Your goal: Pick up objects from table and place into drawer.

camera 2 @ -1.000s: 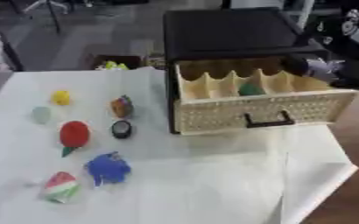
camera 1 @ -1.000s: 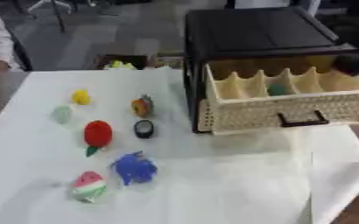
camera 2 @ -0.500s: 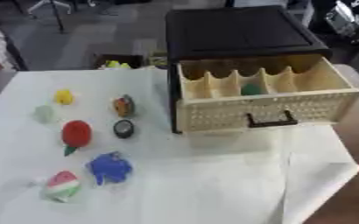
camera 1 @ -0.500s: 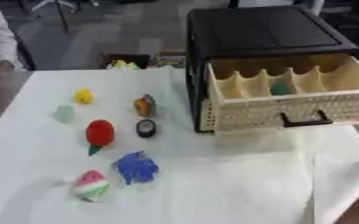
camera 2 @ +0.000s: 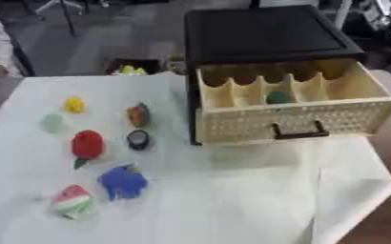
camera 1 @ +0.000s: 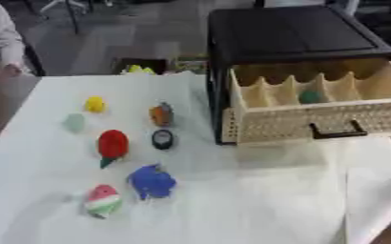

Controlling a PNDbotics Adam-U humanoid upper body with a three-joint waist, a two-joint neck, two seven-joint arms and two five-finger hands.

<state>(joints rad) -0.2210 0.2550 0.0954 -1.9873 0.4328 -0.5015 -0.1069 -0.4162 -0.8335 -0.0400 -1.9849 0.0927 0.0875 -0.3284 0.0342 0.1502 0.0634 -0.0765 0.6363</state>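
drawer [camera 2: 292, 125] open, handle toward camera | green item [camera 2: 276, 97] inside, shape unclear | hands: right partly in view, left out of view

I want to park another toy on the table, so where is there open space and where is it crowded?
Bare cloth lies in front of the open drawer, right of the blue toy, out to the table's right edge. The left side is crowded: yellow toy, red toy, black round thing, watermelon-coloured toy.

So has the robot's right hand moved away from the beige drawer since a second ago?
Yes. It was at the open beige drawer's far right corner a second ago; now part of it shows at the right eye view's top right corner.
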